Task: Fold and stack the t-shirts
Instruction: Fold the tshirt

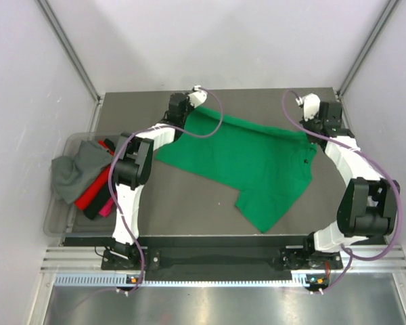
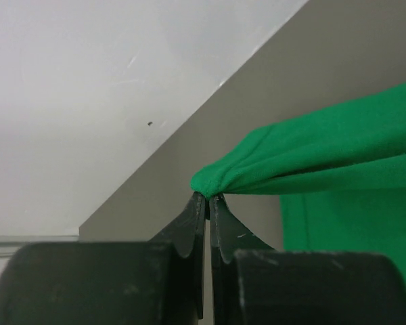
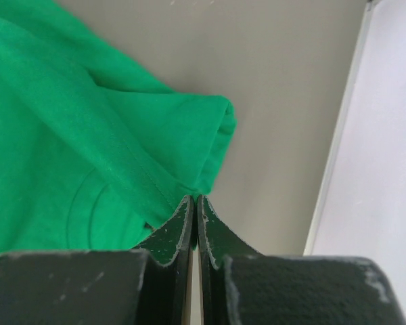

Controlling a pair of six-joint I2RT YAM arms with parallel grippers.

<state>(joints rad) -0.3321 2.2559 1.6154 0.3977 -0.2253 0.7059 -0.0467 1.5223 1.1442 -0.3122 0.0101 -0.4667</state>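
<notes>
While left tool [image 2: 208,196] and right tool [image 3: 195,198] each pinch an edge of the green t-shirt [image 1: 250,162], it lies unfolded between them. Heap of other t-shirts [image 1: 81,172] left of left tool, none folded. Judged: early.

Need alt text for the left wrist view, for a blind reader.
The black left gripper is shut on a bunched edge of a bright green cloth t-shirt, which stretches off to the right over the grey tabletop. A white wall fills the upper left.
</notes>
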